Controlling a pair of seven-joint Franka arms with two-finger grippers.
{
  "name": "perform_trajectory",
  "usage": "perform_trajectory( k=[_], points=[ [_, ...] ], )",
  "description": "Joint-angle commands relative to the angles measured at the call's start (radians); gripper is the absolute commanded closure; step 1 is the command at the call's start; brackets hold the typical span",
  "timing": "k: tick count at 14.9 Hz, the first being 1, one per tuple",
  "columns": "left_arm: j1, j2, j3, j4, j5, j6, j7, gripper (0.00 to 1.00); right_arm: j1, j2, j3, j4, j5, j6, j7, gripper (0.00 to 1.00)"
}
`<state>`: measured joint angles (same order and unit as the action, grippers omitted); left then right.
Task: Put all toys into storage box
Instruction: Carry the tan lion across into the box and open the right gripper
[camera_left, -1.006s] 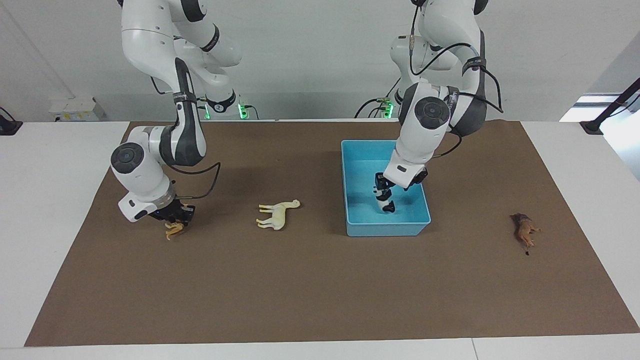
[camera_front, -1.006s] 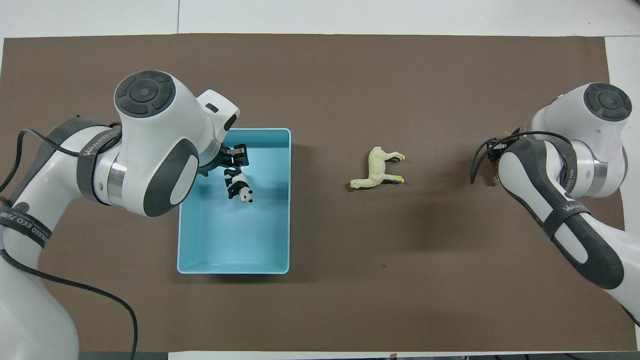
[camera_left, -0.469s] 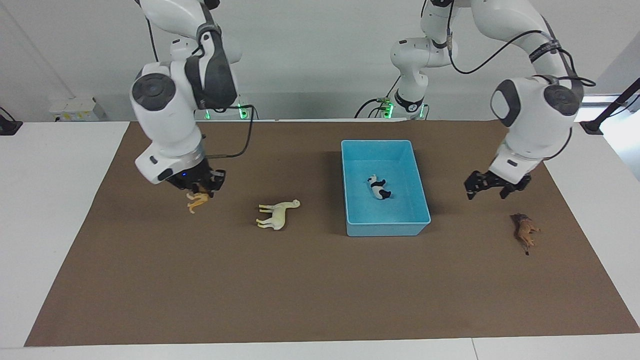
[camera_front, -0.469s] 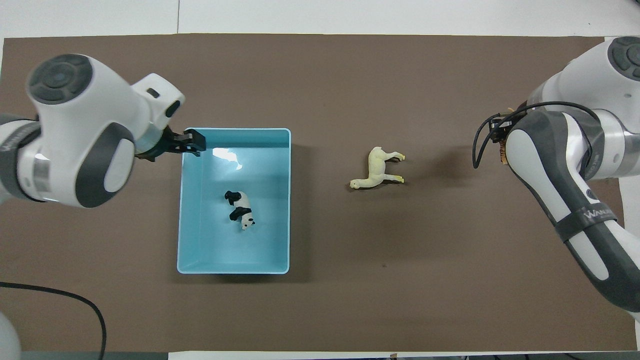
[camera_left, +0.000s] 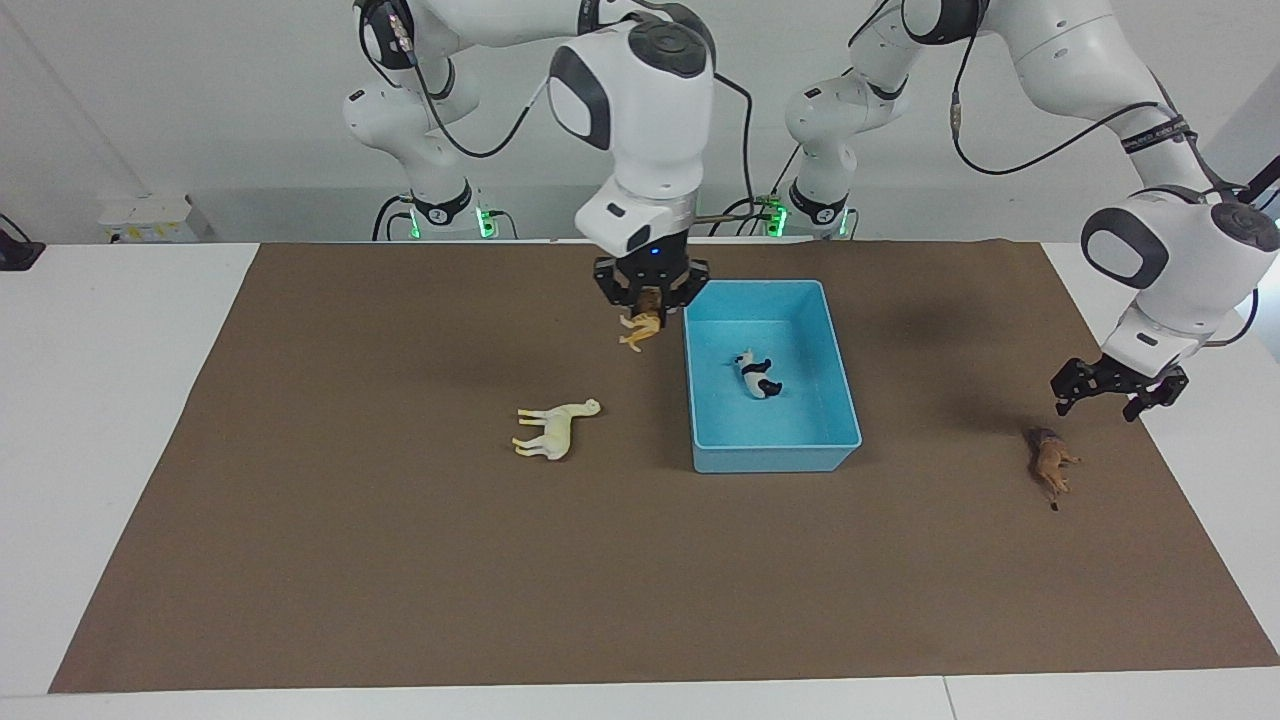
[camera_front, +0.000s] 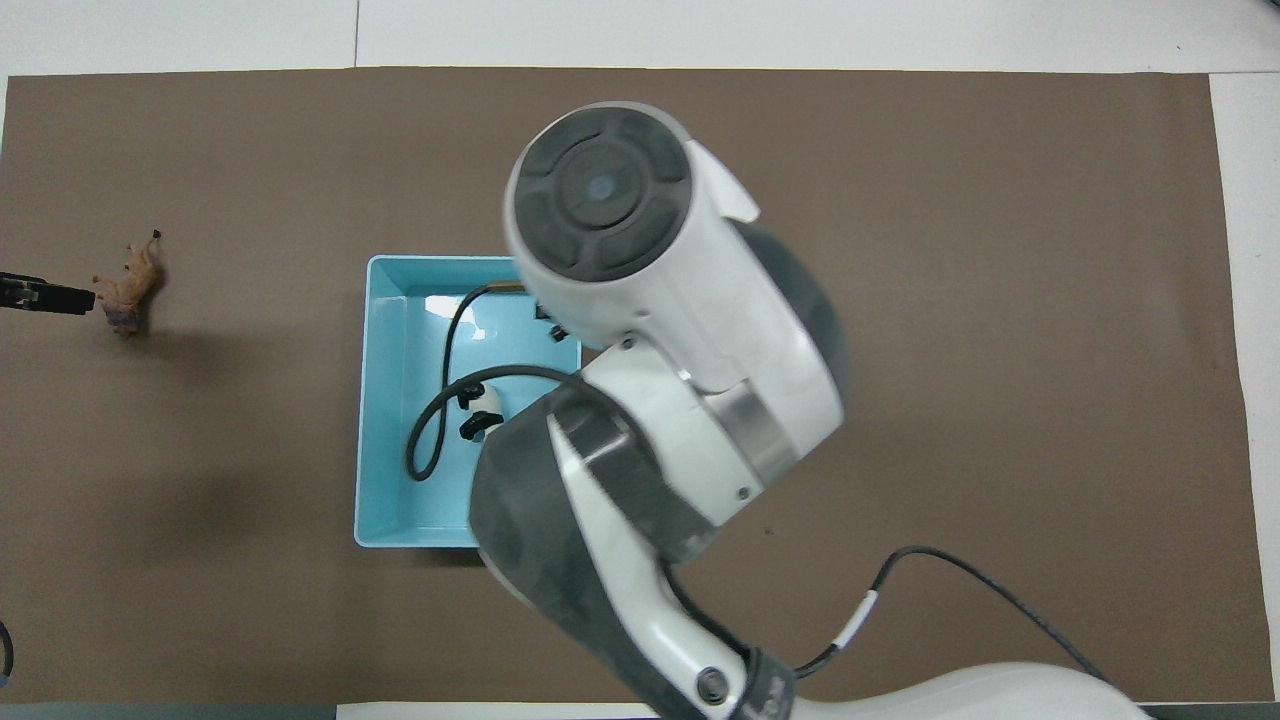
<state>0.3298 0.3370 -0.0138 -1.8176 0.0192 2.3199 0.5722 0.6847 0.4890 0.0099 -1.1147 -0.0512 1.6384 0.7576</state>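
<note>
The light blue storage box (camera_left: 775, 458) stands on the brown mat, also in the overhead view (camera_front: 390, 480). The panda (camera_left: 757, 375) lies inside it, partly covered in the overhead view (camera_front: 482, 408). My right gripper (camera_left: 648, 298) is shut on the orange tiger (camera_left: 640, 328) and holds it in the air just beside the box's rim toward the right arm's end. The cream horse (camera_left: 555, 428) lies on the mat toward the right arm's end from the box. The brown lion (camera_left: 1048, 462) lies toward the left arm's end, also in the overhead view (camera_front: 130, 290). My left gripper (camera_left: 1102, 393) is open just above and beside the lion.
The brown mat (camera_left: 400, 580) covers most of the white table. In the overhead view the right arm (camera_front: 650, 330) hides the horse, the tiger and part of the box. One finger (camera_front: 40, 297) of the left gripper shows at the view's edge.
The right gripper has carried the tiger from the right arm's end of the table to the box's rim. The left gripper has moved farther from the box, closer to the lion.
</note>
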Motion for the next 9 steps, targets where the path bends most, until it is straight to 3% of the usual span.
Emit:
perform_trajectory(
  k=[1,3,8,9],
  points=[
    [-0.005,0.053,-0.014,-0.005,0.001,0.079,0.0,0.0,0.083,0.205,-0.014,0.198,-0.009,0.037,0.096,1.0],
    [-0.002,0.076,-0.014,-0.005,0.001,0.114,-0.003,0.0,0.119,0.285,-0.021,0.239,-0.01,0.11,0.14,1.0],
    [-0.023,0.091,-0.012,-0.026,-0.021,0.157,-0.034,0.0,0.144,0.3,-0.007,0.217,0.016,0.199,0.147,1.0],
    [-0.02,0.091,-0.012,-0.032,-0.016,0.162,-0.034,0.0,0.145,0.3,-0.01,0.217,0.037,0.196,0.163,0.01]
  ],
)
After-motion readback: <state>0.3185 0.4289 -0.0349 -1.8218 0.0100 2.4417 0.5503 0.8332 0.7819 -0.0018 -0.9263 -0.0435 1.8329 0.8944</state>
